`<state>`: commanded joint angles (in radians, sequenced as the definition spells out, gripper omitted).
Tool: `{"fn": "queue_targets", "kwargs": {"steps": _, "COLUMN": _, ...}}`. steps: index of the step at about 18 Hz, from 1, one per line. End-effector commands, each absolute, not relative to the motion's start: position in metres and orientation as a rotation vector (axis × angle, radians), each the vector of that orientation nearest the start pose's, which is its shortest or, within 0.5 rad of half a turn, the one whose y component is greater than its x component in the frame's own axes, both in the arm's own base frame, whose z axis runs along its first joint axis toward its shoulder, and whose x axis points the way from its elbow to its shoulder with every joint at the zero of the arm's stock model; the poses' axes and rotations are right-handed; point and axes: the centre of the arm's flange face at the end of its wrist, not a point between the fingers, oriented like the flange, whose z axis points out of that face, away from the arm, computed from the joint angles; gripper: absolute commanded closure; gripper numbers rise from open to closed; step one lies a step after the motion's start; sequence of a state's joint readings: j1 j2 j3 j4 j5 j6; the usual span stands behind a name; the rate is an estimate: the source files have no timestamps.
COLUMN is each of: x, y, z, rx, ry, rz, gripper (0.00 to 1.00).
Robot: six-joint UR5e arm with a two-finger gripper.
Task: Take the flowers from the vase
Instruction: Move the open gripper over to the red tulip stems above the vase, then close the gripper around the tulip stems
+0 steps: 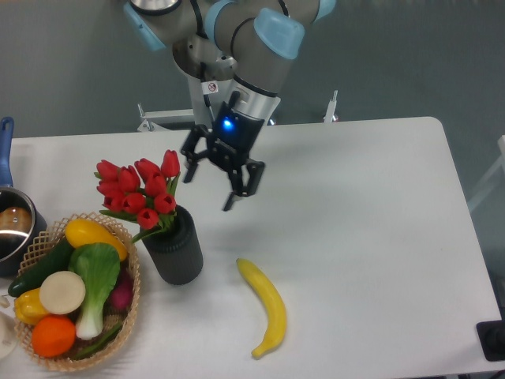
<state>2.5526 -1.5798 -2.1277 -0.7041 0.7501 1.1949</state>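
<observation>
The flowers [140, 190], a bunch of red tulip buds with green stems, stand in the vase [175, 248], a dark ribbed cylinder left of the table's middle. My gripper [209, 193] hangs above the table just right of the buds and above the vase's right side. Its fingers are spread open and hold nothing. It does not touch the flowers.
A yellow banana [265, 305] lies on the table right of the vase. A wicker basket [49, 362] with vegetables and fruit sits at the front left, touching the vase's left side. A pot [11, 225] with a blue handle stands at the left edge.
</observation>
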Motion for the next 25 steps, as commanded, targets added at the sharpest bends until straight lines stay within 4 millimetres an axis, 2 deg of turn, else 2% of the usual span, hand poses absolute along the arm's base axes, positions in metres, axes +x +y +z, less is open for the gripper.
{"fn": "queue_targets", "kwargs": {"steps": 1, "x": -0.261, "y": 0.424, "z": 0.337, "rx": -2.25, "ry": 0.404, "rz": -0.164, "gripper": 0.0}}
{"fn": "queue_targets", "kwargs": {"steps": 2, "x": -0.252, "y": 0.433, "z": 0.335, "rx": -2.23, "ry": 0.441, "rz": -0.189, "gripper": 0.0}}
{"fn": "queue_targets", "kwargs": {"steps": 4, "x": -0.249, "y": 0.439, "z": 0.329, "rx": -2.205, "ry": 0.444, "rz": -0.225, "gripper": 0.0}}
{"fn": "queue_targets", "kwargs": {"steps": 8, "x": -0.247, "y": 0.448, "z": 0.333, "rx": -2.086, "ry": 0.442, "rz": -0.309, "gripper": 0.0}}
{"fn": "queue_targets", "kwargs": {"steps": 14, "x": -0.25, "y": 0.452, "z": 0.335, "rx": -2.086, "ry": 0.422, "rz": -0.323, "gripper": 0.01}}
{"fn": "queue_targets", "kwargs": {"steps": 15, "x": -0.248, "y": 0.451, "z": 0.335, "rx": -2.089, "ry": 0.408, "rz": -0.332, "gripper": 0.14}}
{"fn": "queue_targets", "kwargs": {"steps": 17, "x": -0.246, "y": 0.449, "z": 0.331, "rx": -2.094, "ry": 0.393, "rz": -0.347, "gripper": 0.55}}
{"fn": "queue_targets", "kwargs": {"steps": 19, "x": -0.245, "y": 0.449, "z": 0.332, "rx": -2.093, "ry": 0.392, "rz": -0.347, "gripper": 0.89}}
{"fn": "queue_targets", "kwargs": {"steps": 20, "x": -0.246, "y": 0.449, "z": 0.333, "rx": -2.09, "ry": 0.394, "rz": -0.345, "gripper": 1.0}}
{"fn": "queue_targets", "kwargs": {"steps": 23, "x": -0.249, "y": 0.449, "z": 0.338, "rx": -2.086, "ry": 0.389, "rz": -0.337, "gripper": 1.0}}
{"fn": "queue_targets", "kwargs": {"steps": 25, "x": -0.252, "y": 0.45, "z": 0.35, "rx": -2.074, "ry": 0.358, "rz": -0.342, "gripper": 1.0}}
